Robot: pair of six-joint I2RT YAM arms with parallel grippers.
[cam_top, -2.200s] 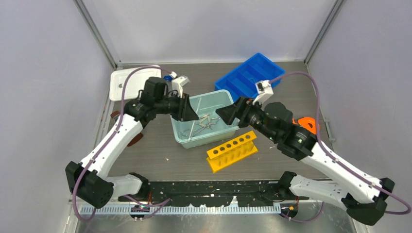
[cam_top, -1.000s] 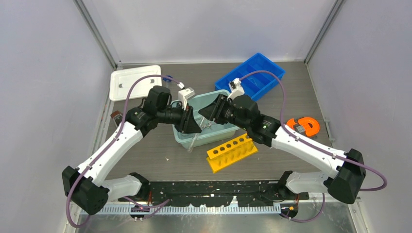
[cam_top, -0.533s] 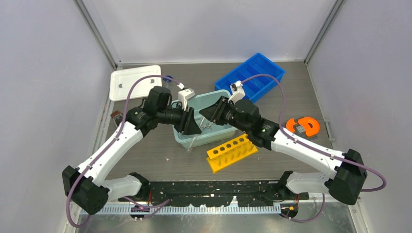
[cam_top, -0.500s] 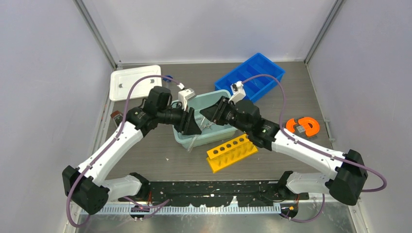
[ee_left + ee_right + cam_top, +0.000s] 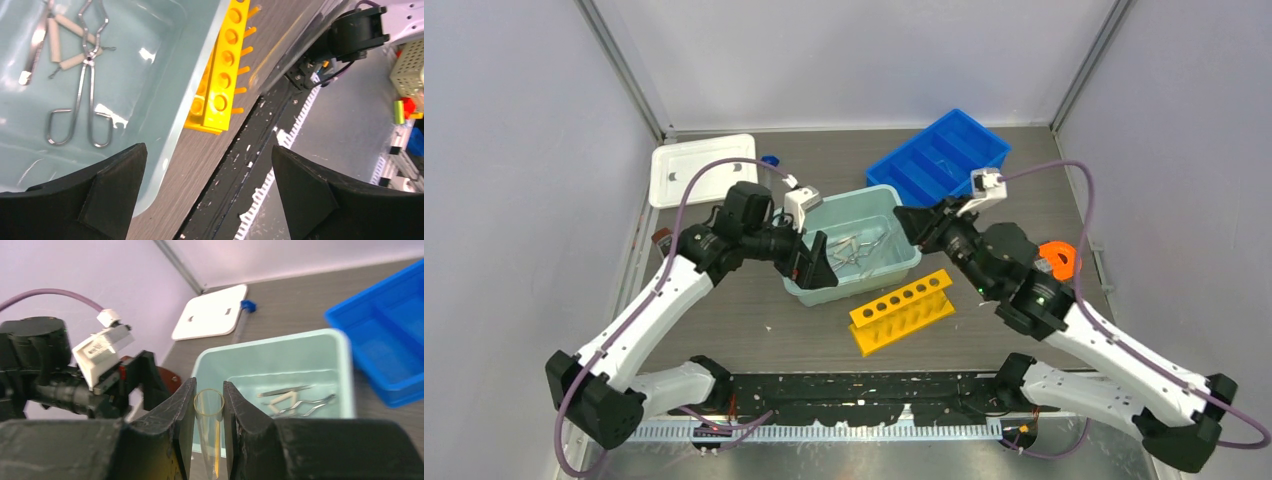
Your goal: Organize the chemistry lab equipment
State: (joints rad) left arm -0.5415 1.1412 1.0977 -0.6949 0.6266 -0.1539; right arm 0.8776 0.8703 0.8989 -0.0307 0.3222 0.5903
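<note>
Step judged: clear tube (image 5: 209,435) bound for yellow rack (image 5: 902,311).
Tube clamped between right gripper (image 5: 209,402) fingers, near teal tub (image 5: 280,347).
Left gripper (image 5: 206,192) spread wide, nothing held.
Tongs (image 5: 80,100) seen lying in tub.
Next: tube to be aligned over rack hole, lowered, released.

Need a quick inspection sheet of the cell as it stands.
Surface: dark wood-grain table, pale specks near the front.
Job's things: tongs and wire triangle lie in the teal tub; clear tube held; blue-capped tube beside the white lid; yellow rack.
Clutter: blue tray, orange item.
Grippers: left tool open, empty, over the tub's near rim; right tool shut on the clear tube, raised.
Cables: purple cables loop off both wrists; no snag seen.
Surroundings: pale walls.
</note>
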